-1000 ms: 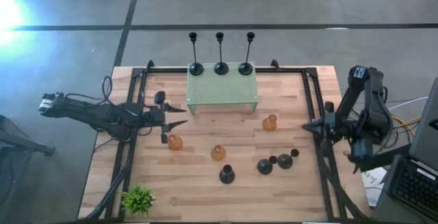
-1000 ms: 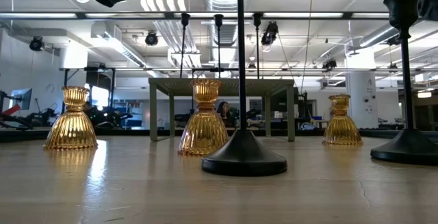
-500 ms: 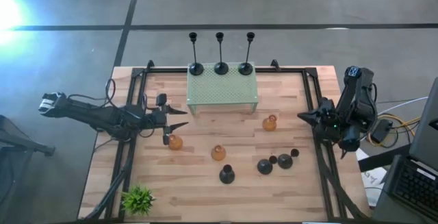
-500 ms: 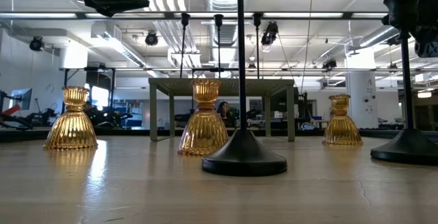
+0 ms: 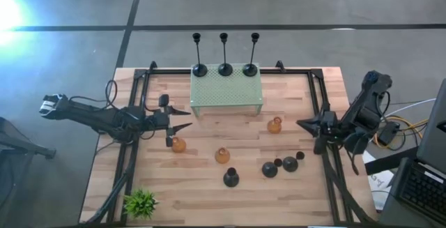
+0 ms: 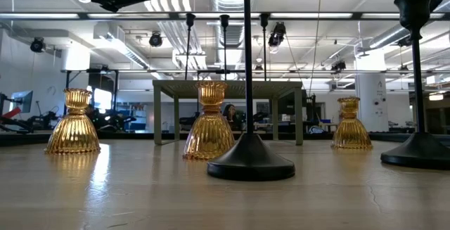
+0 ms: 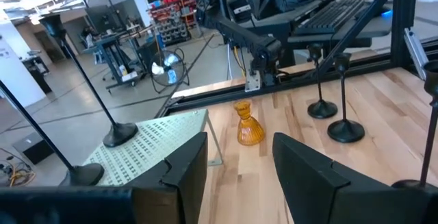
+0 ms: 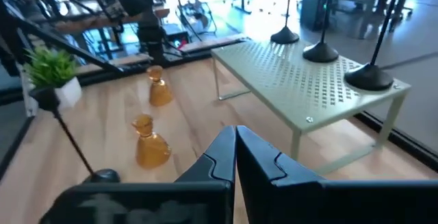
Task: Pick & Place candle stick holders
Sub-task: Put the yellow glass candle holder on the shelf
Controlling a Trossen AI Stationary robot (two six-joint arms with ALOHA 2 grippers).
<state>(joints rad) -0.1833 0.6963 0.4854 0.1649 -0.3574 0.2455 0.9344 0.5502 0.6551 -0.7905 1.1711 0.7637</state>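
Three tall black holders (image 5: 225,68) stand by their round bases on the far part of the mint-green stand (image 5: 226,95). Three amber glass holders (image 5: 178,144) (image 5: 222,155) (image 5: 274,125) stand upright on the table. Black holders on round bases (image 5: 231,178) (image 5: 270,169) (image 5: 290,163) stand nearer the front. My left gripper (image 5: 182,118) is open and empty above the table, just beyond the left amber holder; its wrist view shows the right amber holder (image 7: 249,125) beyond its fingers. My right gripper (image 5: 301,124) is shut and empty, to the right of the right amber holder.
A small leafy plant (image 5: 140,203) stands at the near left corner. Black frame rails (image 5: 320,109) run along the table's left and right sides. A keyboard (image 5: 425,190) lies beyond the right edge. Bare wood lies between the stand and the amber holders.
My right arm has changed its pose and dropped lower, and its shut gripper has gone a little toward the table's left, nearer the right amber holder. No holder has moved.
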